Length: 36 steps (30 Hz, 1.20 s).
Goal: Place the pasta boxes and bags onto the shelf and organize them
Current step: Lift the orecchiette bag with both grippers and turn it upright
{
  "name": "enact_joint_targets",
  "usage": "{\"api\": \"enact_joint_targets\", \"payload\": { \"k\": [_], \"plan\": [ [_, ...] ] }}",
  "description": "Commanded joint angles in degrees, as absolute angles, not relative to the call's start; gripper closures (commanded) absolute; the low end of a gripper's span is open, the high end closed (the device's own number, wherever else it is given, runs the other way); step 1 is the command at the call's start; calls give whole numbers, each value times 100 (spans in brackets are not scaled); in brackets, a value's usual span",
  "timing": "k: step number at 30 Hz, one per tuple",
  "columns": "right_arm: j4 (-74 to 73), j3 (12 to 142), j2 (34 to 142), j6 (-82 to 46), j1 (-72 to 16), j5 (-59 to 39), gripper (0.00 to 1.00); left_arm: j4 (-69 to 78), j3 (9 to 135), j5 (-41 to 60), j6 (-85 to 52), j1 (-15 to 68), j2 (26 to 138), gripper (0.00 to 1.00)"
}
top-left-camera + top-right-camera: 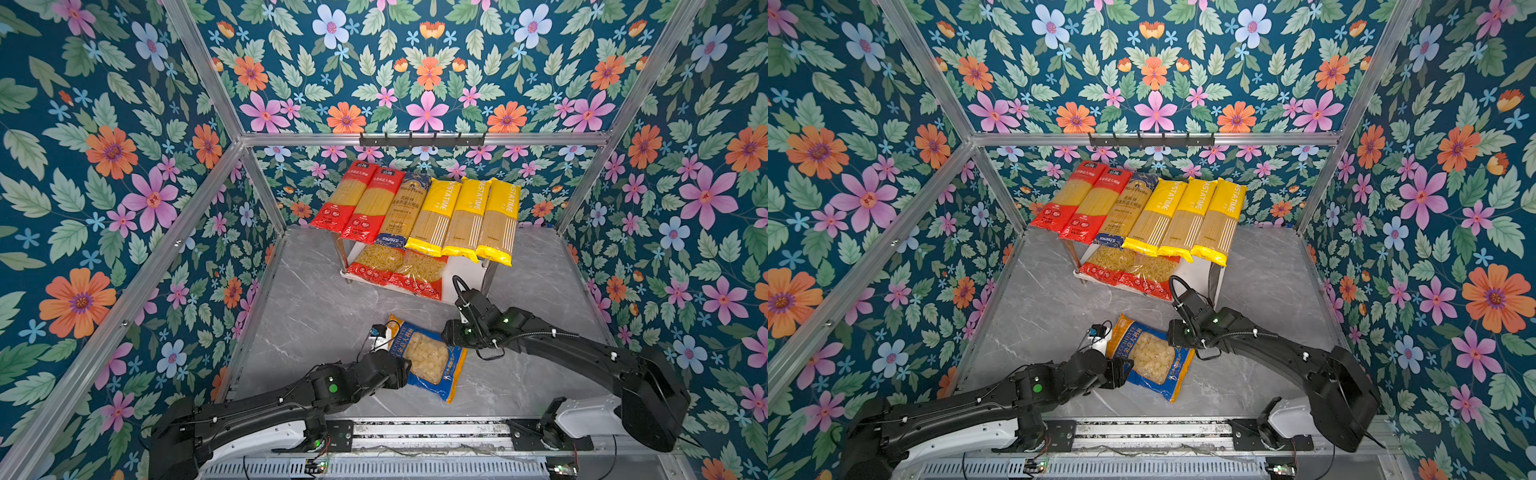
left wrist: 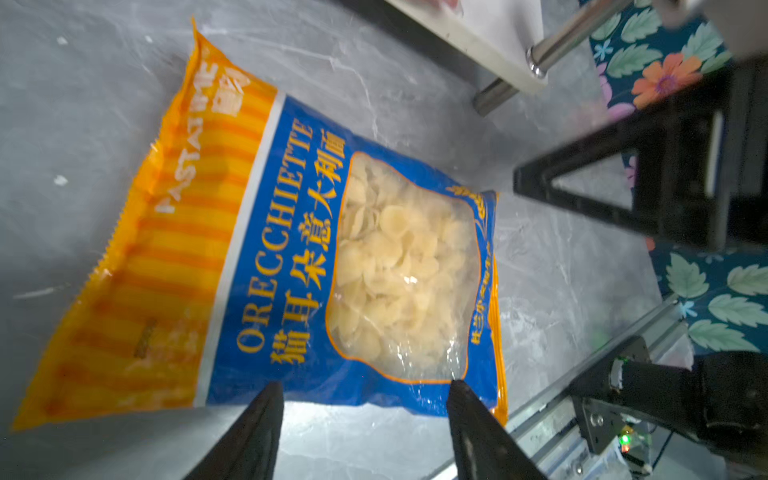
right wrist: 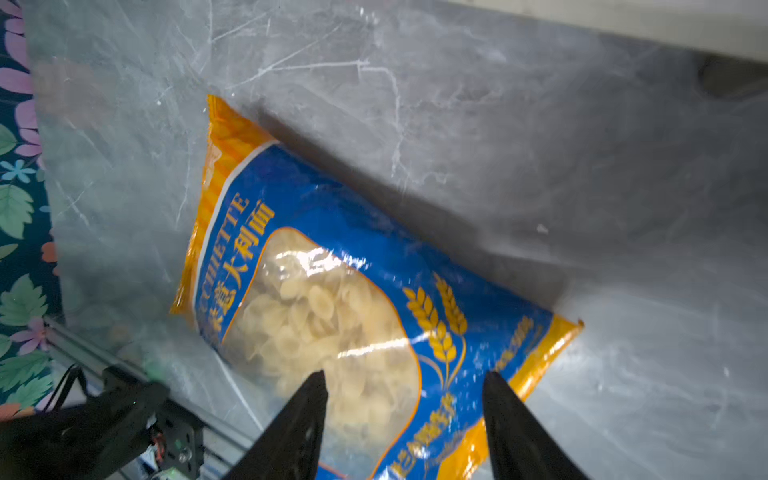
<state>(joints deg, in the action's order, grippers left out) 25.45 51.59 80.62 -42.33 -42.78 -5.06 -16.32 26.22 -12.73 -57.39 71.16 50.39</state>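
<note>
**Only the shells bag lay off the shelf**

In both top views you had eight packs on the shelf (image 1: 461, 282). Two red spaghetti packs (image 1: 361, 199), the navy-gold spaghetti pack (image 1: 405, 208) and three yellow PASTATIME packs (image 1: 465, 216) lay side by side across the upper tier, overhanging its front. Two red macaroni bags (image 1: 395, 272) filled the left of the lower tier. The blue-orange shells bag (image 1: 428, 357) lay flat on the grey table (image 1: 316, 316), between your two arms and well apart from the shelf.

Your left gripper (image 2: 365, 390) had its jaws spread with the tips at one long edge of the bag, pinching nothing. Your right gripper (image 3: 405, 376) hung over the opposite side, jaws likewise apart above the clear window, holding nothing.

The bag looked soft and loosely filled, so it would probably sag and shift its weight once lifted. The film was glossy and likely slippery, and the shells inside would crack under a hard squeeze. The flat orange-striped end, or a thin side edge, seemed your safest hold. The bare right side of the lower tier looked like the place for it.
</note>
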Motion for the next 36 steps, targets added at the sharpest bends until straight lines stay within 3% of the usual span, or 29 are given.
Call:
{"api": "enact_joint_targets", "payload": {
  "k": [1,5,9,14,20,28,36],
  "plan": [
    [2187,5346,8534,-3964,-4153,-436,39,-1556,2591,-1468,-6144,7336,5291,34],
    [2066,5463,9044,-4023,-4184,-937,40,-1023,2424,-1517,-6149,7374,5629,33],
    [2028,5098,8882,-4275,-4401,-1077,41,-646,2274,-1548,-6021,7248,5784,33],
    [2020,4383,8207,-4895,-4895,-1046,41,54,2076,-688,-5556,6318,6195,33],
    [1519,3883,8024,-5857,-5694,-1316,41,311,2454,-347,-4987,5733,6508,33],
    [2026,3897,7378,-5879,-5439,-662,36,-401,2098,-223,-5205,5730,5613,30],
    [2042,4296,7851,-5219,-4980,-649,30,73,1327,-31,-5880,5782,5013,27]
  ]
}}
